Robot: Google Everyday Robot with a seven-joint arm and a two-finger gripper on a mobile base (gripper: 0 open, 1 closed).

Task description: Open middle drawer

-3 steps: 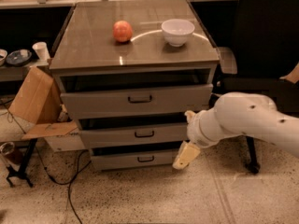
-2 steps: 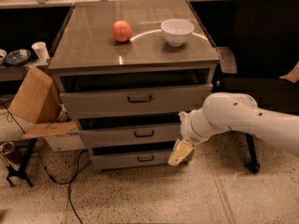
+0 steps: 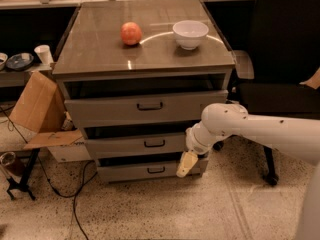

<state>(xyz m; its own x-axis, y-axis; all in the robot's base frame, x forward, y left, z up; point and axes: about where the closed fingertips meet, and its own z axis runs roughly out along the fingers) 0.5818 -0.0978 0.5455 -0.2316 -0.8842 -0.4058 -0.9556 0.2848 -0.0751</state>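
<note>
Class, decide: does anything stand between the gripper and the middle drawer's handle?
Nothing visible does. The gripper hangs low and right of the middle drawer, by the right end of the bottom drawer; the handle is bare.

You have bare speckled floor (image 3: 150,216) across the lower centre of the frame, giving open room up to the drawer fronts. The gripper (image 3: 183,167) hangs right of centre, just in front of the right end of the bottom drawer (image 3: 130,172). It is below and to the right of the middle drawer (image 3: 120,147), whose black handle (image 3: 154,143) is uncovered. The taller top drawer (image 3: 105,110) juts forward above it. A cardboard box (image 3: 35,106) crowds the left side and a black office chair (image 3: 285,49) the right. A black cable (image 3: 75,204) trails across the floor at lower left.
</note>
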